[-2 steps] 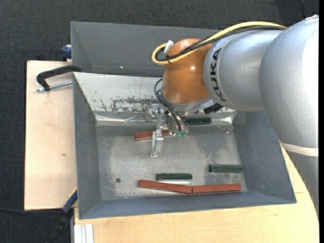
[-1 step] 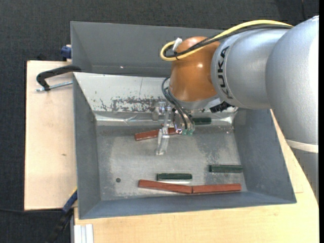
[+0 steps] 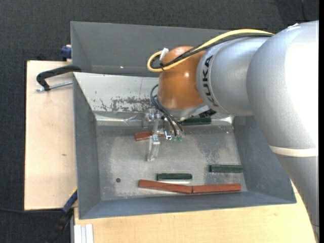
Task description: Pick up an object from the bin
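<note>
Claw: my claw hangs over the back half of the bin, under my orange wrist cover. I cannot tell how far open it is, or whether it has hold of anything.
Nearest thing: a short red-brown block, right against my claw on the view's left side.
Its axis: it lies across the view, one end pointing into my claw.
What the move turns on: as I judge it, whether that block sits inside my grasp or only beside it.
Rest of the bin: near the front wall, well apart from me, two long red-brown strips lie end to end. A dark green bar lies just behind them, and a second green bar lies further right.
</note>
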Robot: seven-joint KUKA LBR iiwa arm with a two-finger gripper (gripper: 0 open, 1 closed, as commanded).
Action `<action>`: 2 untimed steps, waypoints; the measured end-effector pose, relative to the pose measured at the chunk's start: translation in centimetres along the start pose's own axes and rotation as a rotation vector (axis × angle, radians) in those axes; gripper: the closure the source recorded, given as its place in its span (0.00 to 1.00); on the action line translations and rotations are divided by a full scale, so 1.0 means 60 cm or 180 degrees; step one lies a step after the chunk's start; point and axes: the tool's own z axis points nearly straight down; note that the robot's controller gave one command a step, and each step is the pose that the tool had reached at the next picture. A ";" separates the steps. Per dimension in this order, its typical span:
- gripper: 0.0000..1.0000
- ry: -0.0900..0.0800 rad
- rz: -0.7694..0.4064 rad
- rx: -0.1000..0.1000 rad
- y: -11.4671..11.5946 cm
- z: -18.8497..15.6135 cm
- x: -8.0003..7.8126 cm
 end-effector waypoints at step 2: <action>1.00 -0.0008 0.0035 -0.0003 -0.023 -0.018 -0.005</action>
